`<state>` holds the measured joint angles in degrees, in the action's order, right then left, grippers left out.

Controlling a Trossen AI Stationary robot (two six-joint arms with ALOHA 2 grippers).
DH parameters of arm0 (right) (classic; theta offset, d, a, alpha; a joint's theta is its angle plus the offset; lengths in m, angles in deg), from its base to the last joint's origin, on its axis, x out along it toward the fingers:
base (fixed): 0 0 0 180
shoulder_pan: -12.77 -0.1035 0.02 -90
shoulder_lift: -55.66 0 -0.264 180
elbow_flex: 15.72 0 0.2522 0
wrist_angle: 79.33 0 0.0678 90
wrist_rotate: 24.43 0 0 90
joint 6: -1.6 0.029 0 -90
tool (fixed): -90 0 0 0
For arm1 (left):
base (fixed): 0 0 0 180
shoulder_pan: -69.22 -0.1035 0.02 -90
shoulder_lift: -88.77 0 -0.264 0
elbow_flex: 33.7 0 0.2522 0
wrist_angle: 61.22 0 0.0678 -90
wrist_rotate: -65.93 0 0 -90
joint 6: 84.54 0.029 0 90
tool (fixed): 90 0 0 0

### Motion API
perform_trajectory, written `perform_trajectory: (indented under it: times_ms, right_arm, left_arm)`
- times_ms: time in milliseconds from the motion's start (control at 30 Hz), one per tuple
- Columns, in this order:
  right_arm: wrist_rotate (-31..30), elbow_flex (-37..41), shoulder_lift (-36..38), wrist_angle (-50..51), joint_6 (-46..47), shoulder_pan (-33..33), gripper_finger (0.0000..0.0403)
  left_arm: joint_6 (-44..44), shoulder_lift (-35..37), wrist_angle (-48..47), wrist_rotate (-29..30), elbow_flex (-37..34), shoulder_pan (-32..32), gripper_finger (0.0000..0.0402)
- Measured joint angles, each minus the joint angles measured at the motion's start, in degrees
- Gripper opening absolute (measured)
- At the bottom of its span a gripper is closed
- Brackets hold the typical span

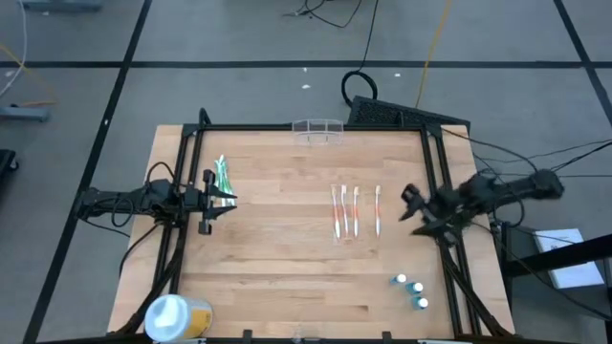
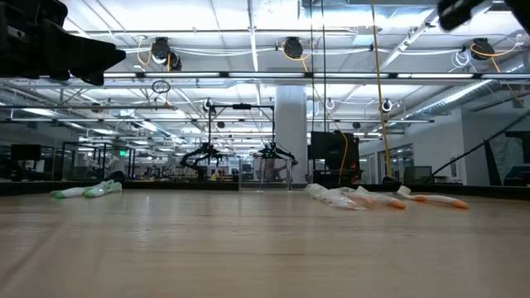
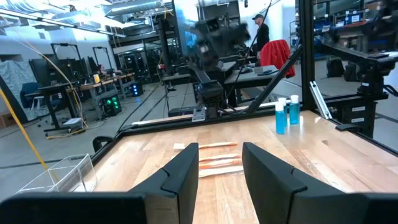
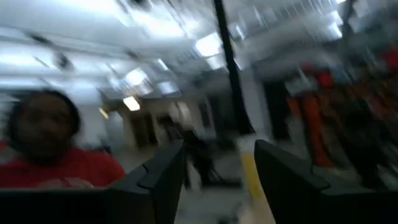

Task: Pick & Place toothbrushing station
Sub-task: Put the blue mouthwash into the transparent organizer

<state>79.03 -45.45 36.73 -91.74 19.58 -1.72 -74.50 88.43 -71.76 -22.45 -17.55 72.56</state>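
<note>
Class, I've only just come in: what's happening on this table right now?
Nothing is being held yet. The left hand hovers at the table's left side beside green toothbrushes, fingers apart and empty. The right hand is raised at the right edge, open. The clear holder sits untouched at the far edge; orange toothbrushes lie mid-table.
</note>
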Motion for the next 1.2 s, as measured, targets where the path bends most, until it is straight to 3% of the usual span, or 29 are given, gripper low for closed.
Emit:
perform_trajectory:
  times_ms: [200,333,433,567,667,967,1200]
  right_arm:
    - [-17.7,-14.1,-18.5,13.7,-3.2,-14.8,0.023]
    - [-26.7,-27.9,-30.4,30.9,2.2,-21.8,0.0234]
    - [-30.0,-39.5,-38.6,45.5,9.8,-25.5,0.0229]
    - [-30.0,-51.9,-49.0,63.2,19.4,-28.2,0.0225]
    - [-29.8,-57.1,-54.6,73.4,23.8,-28.9,0.0225]
    - [-19.4,-57.0,-63.1,84.0,30.0,-29.2,0.0224]
    - [-16.2,-54.5,-64.4,86.4,35.8,-30.7,0.0224]
  left_arm:
    - [0.0,0.0,0.0,0.0,0.0,0.0,0.0131]
    - [0.0,0.0,0.0,0.0,0.0,0.0,0.0131]
    - [0.0,0.0,-0.1,0.0,0.0,0.0,0.0131]
    - [0.0,0.0,0.0,0.0,0.0,0.0,0.0131]
    - [0.0,0.0,0.0,0.0,0.0,0.0,0.0131]
    - [0.0,0.0,0.0,0.0,0.0,0.0,0.0131]
    - [0.0,0.0,0.0,0.0,0.0,0.0,0.0131]
